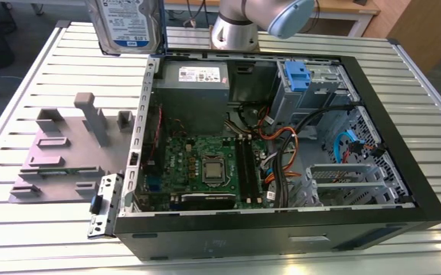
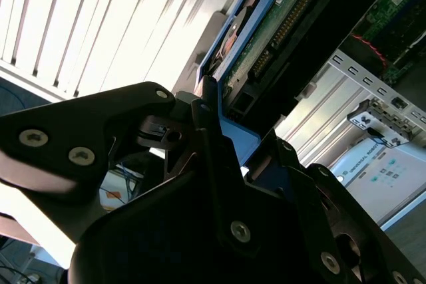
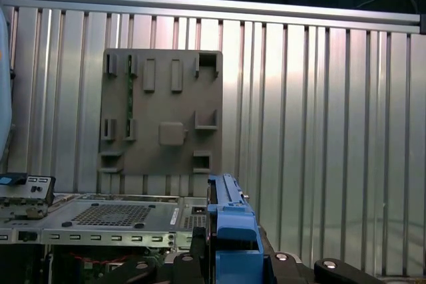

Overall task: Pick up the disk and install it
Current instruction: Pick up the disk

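The pincer [image 3: 233, 261] was closed on the blue carrier frame of the disk [image 1: 124, 23]. It held the disk label-out, clear of the slatted table [image 1: 29, 74], near the far corner of the open computer case [image 1: 281, 232] toward the exterior view's left. A grey fixture board [image 1: 59, 154] lay on the table just beside the case.

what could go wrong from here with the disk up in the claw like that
1. The claw seems to grip the disk by its blue carrier frame at one end, so the metal body beyond it could tilt or slip.
2. In the exterior view the disk hangs close to the case wall; a low path might clip it.
3. Loose cables lie beside the drive bay and could snag.
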You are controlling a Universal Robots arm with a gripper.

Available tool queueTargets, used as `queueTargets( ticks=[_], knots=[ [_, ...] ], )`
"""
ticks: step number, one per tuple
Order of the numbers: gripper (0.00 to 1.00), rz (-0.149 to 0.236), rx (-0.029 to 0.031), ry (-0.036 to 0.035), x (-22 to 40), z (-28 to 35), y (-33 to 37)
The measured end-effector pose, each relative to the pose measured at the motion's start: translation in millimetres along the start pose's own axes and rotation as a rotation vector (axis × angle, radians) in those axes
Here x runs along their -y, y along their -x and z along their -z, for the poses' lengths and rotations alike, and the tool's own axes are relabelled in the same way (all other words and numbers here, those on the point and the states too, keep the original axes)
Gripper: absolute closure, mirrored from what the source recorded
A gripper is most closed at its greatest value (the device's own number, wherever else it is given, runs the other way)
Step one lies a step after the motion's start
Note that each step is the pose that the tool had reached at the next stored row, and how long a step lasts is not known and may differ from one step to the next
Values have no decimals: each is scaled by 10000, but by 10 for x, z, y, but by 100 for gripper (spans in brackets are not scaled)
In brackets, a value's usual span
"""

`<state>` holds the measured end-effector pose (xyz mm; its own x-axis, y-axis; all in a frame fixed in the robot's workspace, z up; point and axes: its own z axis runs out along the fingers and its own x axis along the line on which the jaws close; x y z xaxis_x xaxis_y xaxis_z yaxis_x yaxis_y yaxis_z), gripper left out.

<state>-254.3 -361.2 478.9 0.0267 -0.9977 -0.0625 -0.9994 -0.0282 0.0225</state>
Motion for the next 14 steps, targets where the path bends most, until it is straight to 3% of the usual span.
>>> queueTargets(
  ticks=[14],
  knots=[
    [63, 0, 1, 0, 64, 1, -2]
  ],
)
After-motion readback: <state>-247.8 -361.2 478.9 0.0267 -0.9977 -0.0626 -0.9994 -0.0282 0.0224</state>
